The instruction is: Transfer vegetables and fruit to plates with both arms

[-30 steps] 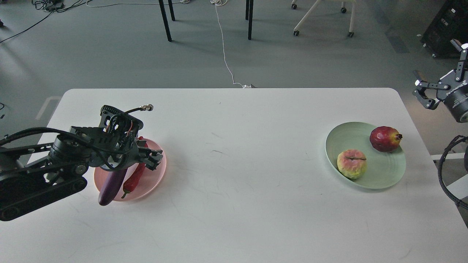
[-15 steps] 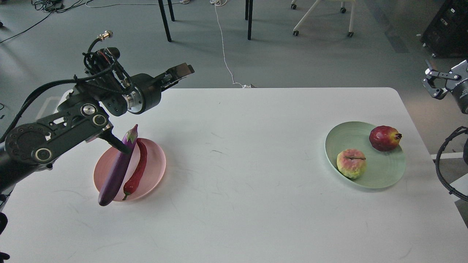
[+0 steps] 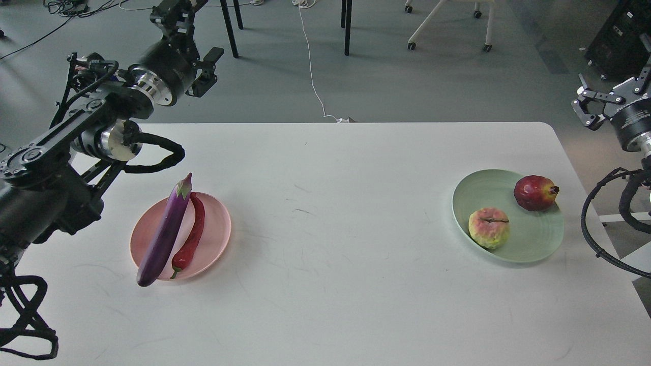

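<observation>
The purple eggplant [image 3: 165, 231] and the red chili pepper [image 3: 192, 236] lie side by side on the pale pink plate [image 3: 217, 227] at the table's left; the eggplant's blunt end sticks out over the plate's front rim. The dark red pomegranate [image 3: 534, 192] and the yellow-green, pink-blushed bumpy fruit [image 3: 489, 227] sit on the mint green plate [image 3: 536, 246] at the right. My left gripper [image 3: 196, 38] is raised beyond the table's far left edge, open and empty. My right gripper [image 3: 610, 91] hangs off the table's right side, open and empty.
The white table [image 3: 335, 213] spans the view. Beyond its far edge are dark furniture legs [image 3: 230, 28], a white cable [image 3: 311, 66] on the grey floor, a wheeled chair base [image 3: 447, 25] and black equipment [image 3: 623, 38] at the top right.
My left arm has lifted off the pink plate and swung up and back past the table's far edge, leaving the eggplant and chili there. My right gripper has shifted slightly, staying off the right side.
</observation>
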`<state>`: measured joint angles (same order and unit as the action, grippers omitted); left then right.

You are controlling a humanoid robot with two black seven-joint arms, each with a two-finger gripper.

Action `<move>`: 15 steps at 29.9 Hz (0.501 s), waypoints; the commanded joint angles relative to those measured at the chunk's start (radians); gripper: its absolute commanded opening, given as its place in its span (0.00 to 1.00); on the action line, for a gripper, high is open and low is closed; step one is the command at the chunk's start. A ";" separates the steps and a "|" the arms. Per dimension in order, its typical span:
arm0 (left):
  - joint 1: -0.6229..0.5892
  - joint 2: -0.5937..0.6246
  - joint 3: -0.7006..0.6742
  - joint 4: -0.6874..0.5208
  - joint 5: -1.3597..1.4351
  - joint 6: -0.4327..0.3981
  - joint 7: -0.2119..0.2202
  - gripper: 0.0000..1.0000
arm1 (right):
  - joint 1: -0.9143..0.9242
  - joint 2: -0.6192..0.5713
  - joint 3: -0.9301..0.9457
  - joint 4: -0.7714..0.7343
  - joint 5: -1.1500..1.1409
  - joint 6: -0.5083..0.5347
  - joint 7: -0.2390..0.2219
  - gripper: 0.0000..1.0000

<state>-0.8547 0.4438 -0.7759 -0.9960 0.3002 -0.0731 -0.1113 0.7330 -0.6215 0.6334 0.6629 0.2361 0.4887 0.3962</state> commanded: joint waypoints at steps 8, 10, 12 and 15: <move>0.086 -0.030 -0.082 0.261 -0.254 -0.260 0.004 0.99 | 0.059 0.218 0.132 -0.176 0.008 0.000 -0.140 0.99; 0.100 -0.048 -0.083 0.293 -0.329 -0.307 -0.002 0.99 | 0.056 0.238 0.176 -0.181 0.008 0.000 -0.152 0.99; 0.105 -0.066 -0.086 0.309 -0.398 -0.339 -0.007 0.99 | 0.045 0.249 0.192 -0.181 0.008 0.000 -0.151 0.99; 0.105 -0.089 -0.098 0.310 -0.441 -0.343 -0.051 0.99 | 0.029 0.255 0.195 -0.172 0.008 0.000 -0.151 0.99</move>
<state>-0.7526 0.3762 -0.8641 -0.6918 -0.0957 -0.4052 -0.1253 0.7772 -0.3732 0.8195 0.4833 0.2439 0.4887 0.2462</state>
